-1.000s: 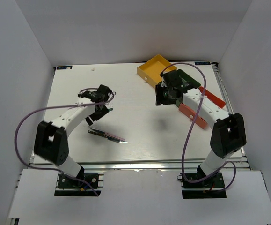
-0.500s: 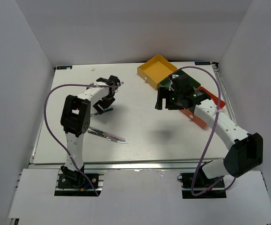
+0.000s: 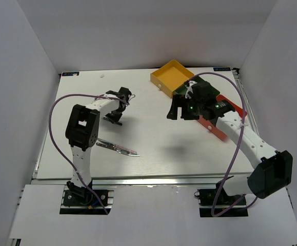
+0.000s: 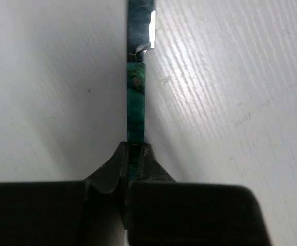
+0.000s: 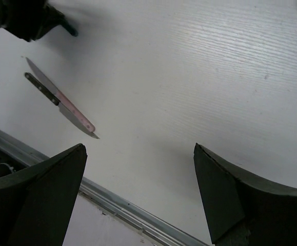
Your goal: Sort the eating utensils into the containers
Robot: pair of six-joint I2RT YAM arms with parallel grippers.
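My left gripper (image 4: 133,148) is shut on the end of a teal-handled utensil (image 4: 135,102), whose silver metal part (image 4: 140,20) runs out of the top of the left wrist view. Seen from above, that gripper (image 3: 113,118) is low on the left half of the table. A pink-handled knife (image 3: 120,148) lies nearer the front edge, with a second slim blade (image 5: 38,72) beside it. My right gripper (image 5: 138,154) stands open with nothing in it, hovering (image 3: 181,110) over the table beside the dark green tray (image 3: 212,93). The yellow tray (image 3: 171,77) and red-orange tray (image 3: 217,129) flank it.
White walls enclose the table on three sides. A metal rail (image 3: 153,179) runs along the front edge. The right arm and its purple cable (image 3: 235,148) cover most of the green and red-orange trays.
The left gripper came down and shut on the teal-handled utensil. The right gripper opened wide and shifted slightly left near the trays.
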